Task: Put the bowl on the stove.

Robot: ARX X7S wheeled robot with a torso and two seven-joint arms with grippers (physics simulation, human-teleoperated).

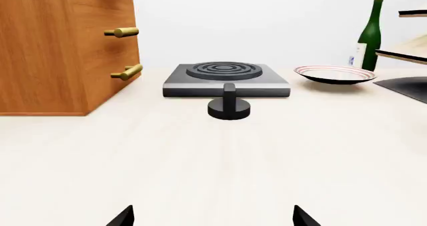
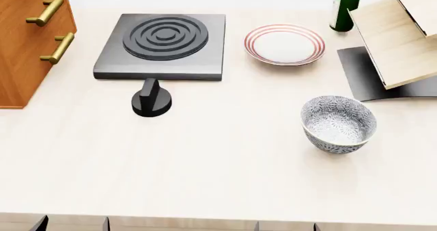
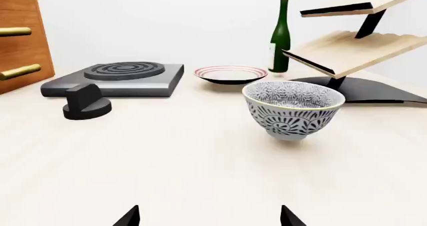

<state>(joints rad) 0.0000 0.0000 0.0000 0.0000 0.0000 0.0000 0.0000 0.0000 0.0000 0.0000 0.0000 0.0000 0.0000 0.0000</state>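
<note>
Both grippers, left (image 1: 212,217) and right (image 3: 209,216), are seen spread apart and empty. The bowl (image 2: 339,123) stands upright on the table, well apart from the stove (image 2: 161,45). A poorly centred pinch on its curved wall could tip it.

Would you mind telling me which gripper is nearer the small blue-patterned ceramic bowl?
Right. The right gripper faces the bowl directly; the left gripper sits well off, facing the stove.
</note>
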